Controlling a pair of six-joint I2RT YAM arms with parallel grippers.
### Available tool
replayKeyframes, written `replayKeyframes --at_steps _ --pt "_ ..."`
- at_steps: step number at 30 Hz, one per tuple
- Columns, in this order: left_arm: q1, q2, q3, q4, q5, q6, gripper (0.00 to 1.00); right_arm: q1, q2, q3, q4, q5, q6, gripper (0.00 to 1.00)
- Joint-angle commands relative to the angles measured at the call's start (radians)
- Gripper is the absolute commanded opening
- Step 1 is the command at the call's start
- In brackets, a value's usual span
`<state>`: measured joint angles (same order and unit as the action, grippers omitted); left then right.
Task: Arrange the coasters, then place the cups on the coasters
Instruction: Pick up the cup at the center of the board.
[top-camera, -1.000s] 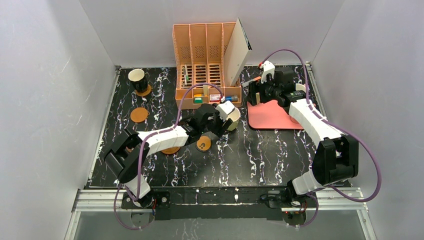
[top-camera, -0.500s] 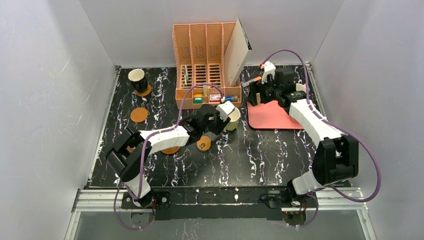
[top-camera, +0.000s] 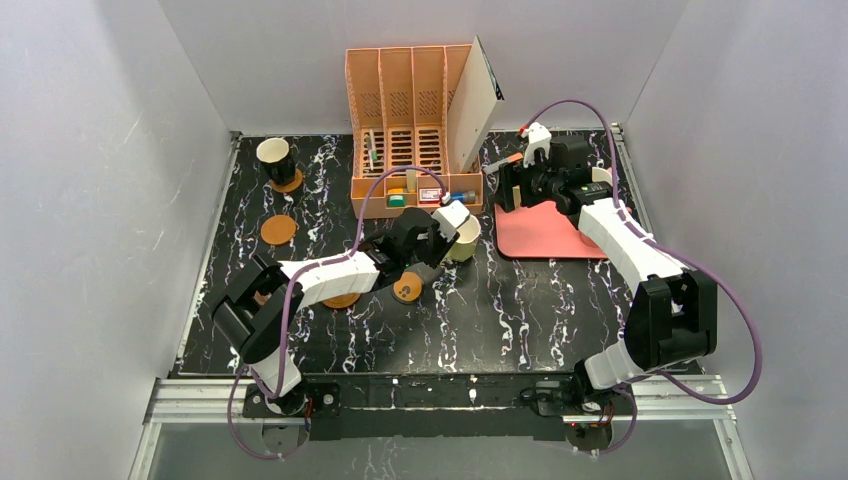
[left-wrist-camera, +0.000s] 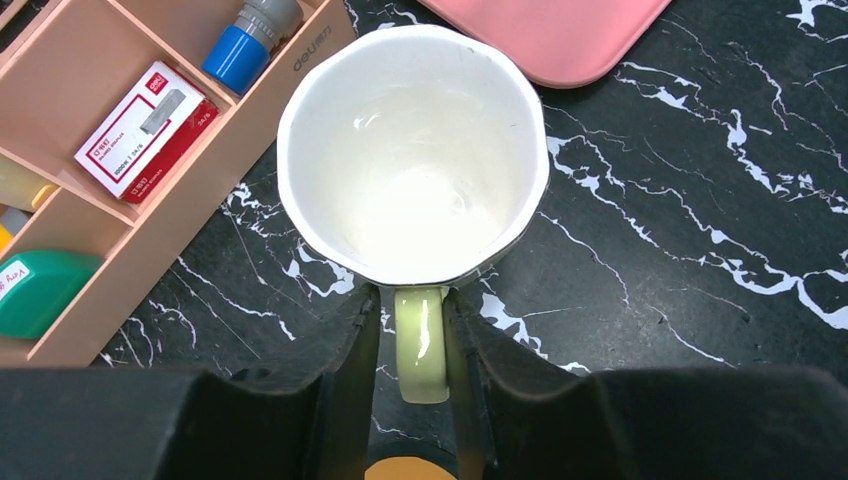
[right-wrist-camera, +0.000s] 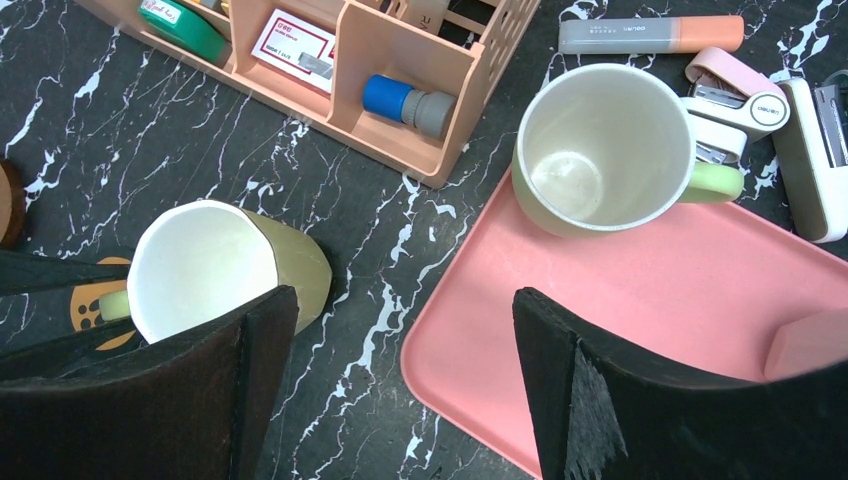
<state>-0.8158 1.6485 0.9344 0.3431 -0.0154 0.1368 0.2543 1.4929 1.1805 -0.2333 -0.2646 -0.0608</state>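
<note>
An olive green cup (left-wrist-camera: 412, 150) with a cream inside stands on the black marble table beside the organiser. My left gripper (left-wrist-camera: 420, 300) is shut on its handle, one finger on each side. Just in front of the handle lies the orange coaster with dark marks (top-camera: 406, 288). A plain orange-brown coaster (top-camera: 278, 230) lies at the left, and another coaster (top-camera: 342, 299) is partly under my left arm. At the far left, a black cup (top-camera: 275, 158) stands on a coaster. My right gripper (right-wrist-camera: 405, 300) hangs open over the corner of the pink tray (right-wrist-camera: 640, 310). A yellow-green cup (right-wrist-camera: 600, 150) stands on that tray.
An orange desk organiser (top-camera: 415, 140) with a leaning white board stands at the back centre. A highlighter (right-wrist-camera: 650, 35) and a stapler (right-wrist-camera: 735, 95) lie behind the tray. Grey walls close in the table on three sides.
My left gripper's jaws have closed in onto the olive cup's handle. Neither arm has otherwise moved, and the right gripper has stayed open.
</note>
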Motion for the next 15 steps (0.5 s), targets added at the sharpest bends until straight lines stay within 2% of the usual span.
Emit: replayKeyframes --at_steps 1,4,7,8,15 --pt "0.001 0.014 0.021 0.005 -0.012 0.001 0.25 -0.007 -0.034 -0.004 0.035 -0.009 0.003 0.88" --pt "0.0 0.016 0.021 0.003 -0.014 0.006 0.2 -0.007 -0.034 -0.004 0.035 -0.009 0.003 0.88" --pt "0.001 0.019 0.027 -0.005 -0.011 0.007 0.03 -0.007 -0.036 -0.004 0.035 -0.01 0.002 0.88" --pt "0.001 0.018 0.027 -0.007 -0.011 0.008 0.0 -0.007 -0.037 -0.004 0.035 -0.01 0.002 0.88" --pt "0.003 -0.062 -0.018 0.037 -0.037 0.013 0.0 -0.009 -0.043 -0.007 0.035 -0.009 0.002 0.88"
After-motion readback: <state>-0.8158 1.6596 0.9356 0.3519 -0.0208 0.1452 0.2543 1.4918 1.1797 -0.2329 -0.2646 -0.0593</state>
